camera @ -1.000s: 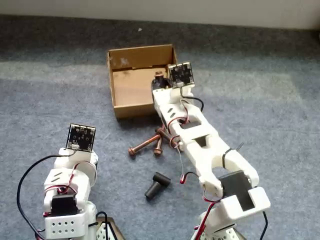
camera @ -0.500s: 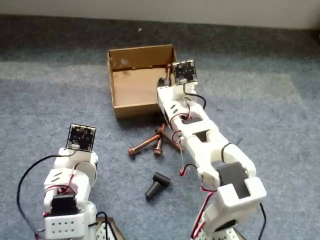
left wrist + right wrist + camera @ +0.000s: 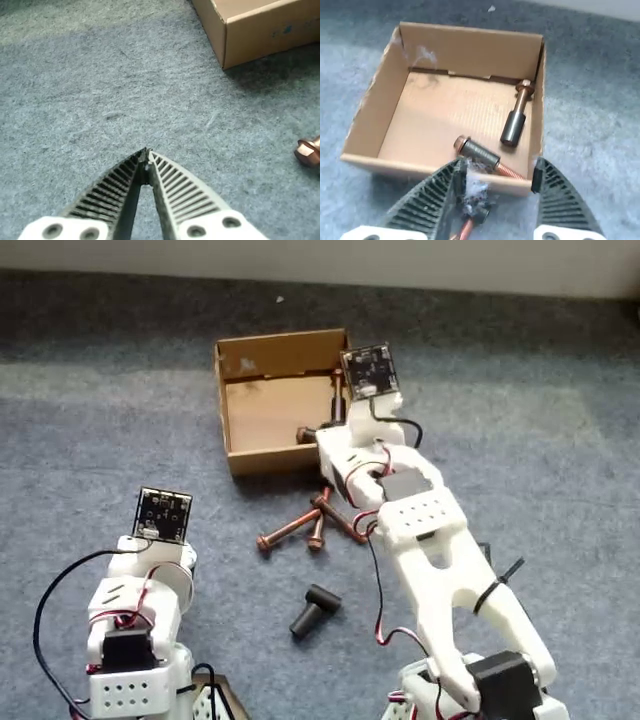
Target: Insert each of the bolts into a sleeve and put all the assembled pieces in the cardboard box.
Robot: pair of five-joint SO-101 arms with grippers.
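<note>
since a second ago the right arm has drawn back and folded upward at the elbow. its wrist has stayed by the near right corner of the cardboard box, and an assembled piece has come into sight on the box floor.

the right gripper hangs just above the box's near wall with its jaws spread wide and nothing between them; a bit of fluff clings to one jaw. two assembled pieces lie inside the box. one sleeved bolt lies along the right wall with its head toward the far wall. the other sleeved bolt lies at an angle close to the near wall.

a small heap of loose bolts rests on the grey carpet in front of the box, beside the right arm. two black sleeves lie together, nearer the arm bases.

the left gripper is closed tip to tip on nothing, low over bare carpet, well apart from the box. a copper bolt head shows off to one side of it.
</note>
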